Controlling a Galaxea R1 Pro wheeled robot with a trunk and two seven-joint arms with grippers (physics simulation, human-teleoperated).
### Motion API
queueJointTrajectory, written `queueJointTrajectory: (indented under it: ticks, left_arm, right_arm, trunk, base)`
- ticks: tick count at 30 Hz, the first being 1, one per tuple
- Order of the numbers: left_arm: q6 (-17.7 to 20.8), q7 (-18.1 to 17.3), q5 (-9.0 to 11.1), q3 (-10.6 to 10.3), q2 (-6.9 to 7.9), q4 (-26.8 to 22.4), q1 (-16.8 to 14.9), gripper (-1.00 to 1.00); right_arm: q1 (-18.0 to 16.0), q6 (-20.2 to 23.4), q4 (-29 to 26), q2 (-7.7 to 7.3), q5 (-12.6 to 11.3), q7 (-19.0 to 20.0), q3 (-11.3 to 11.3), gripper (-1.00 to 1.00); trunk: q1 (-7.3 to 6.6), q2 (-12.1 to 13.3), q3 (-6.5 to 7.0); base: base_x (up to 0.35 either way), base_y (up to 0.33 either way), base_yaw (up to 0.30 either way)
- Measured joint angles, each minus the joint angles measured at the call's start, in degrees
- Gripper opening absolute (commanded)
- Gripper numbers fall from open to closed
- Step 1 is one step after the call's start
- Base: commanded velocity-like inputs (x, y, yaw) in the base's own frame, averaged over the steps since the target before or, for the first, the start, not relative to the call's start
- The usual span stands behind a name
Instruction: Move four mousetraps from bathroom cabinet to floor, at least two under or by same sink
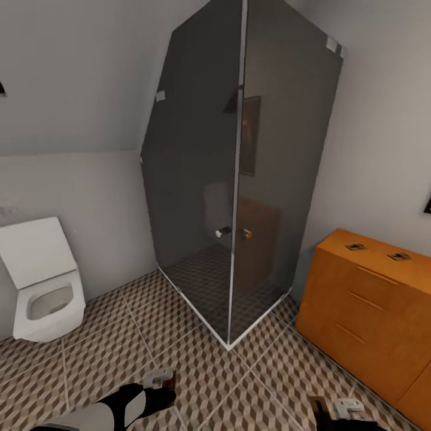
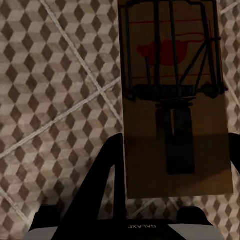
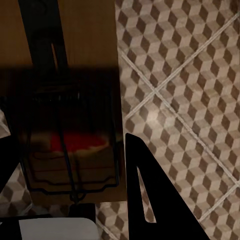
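**Two traps in hand, two waiting on the cabinet**

Closest to the lens in the left wrist view, a mousetrap (image 2: 175, 105) sits between the fingers of the left gripper (image 2: 150, 200), jaws pinching its bare wooden end while the wire bar and red printed mouse stick out over the bathroom floor (image 2: 50, 100). Likewise, the right gripper (image 3: 75, 200) pinches a second mousetrap (image 3: 70, 115), with one dark finger (image 3: 145, 190) beside its edge.

From the head, both grippers hang low over the tiles, left (image 1: 157, 383) and right (image 1: 341, 410), each carrying its small trap. Further off stands the orange-brown cabinet (image 1: 359, 311), with two more traps on its flat top, one (image 1: 355, 246) nearer the wall and one (image 1: 398, 256) just beside it. A white toilet (image 1: 45, 287) and a dark glass shower enclosure (image 1: 239, 179) stand behind.

These traps look light, stiff and thin, so they should lift easily but could twist or slip in a loose pinch. Gripping the plain board edges, clear of the sprung wire, seems safest.
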Motion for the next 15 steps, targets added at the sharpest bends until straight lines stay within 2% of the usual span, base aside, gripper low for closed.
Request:
queueJointTrajectory:
  ticks: [15]
  left_arm:
    - [-0.1, 0.0, 0.0, 0.0, 0.18, 0.0, 0.0, -1.00]
  right_arm:
    - [0.0, 0.0, 0.0, 0.02, 0.0, 0.0, 0.0, -1.00]
  trunk:
    - [0.00, 0.0, 0.41]
  base:
    - [0.000, 0.000, 0.285]
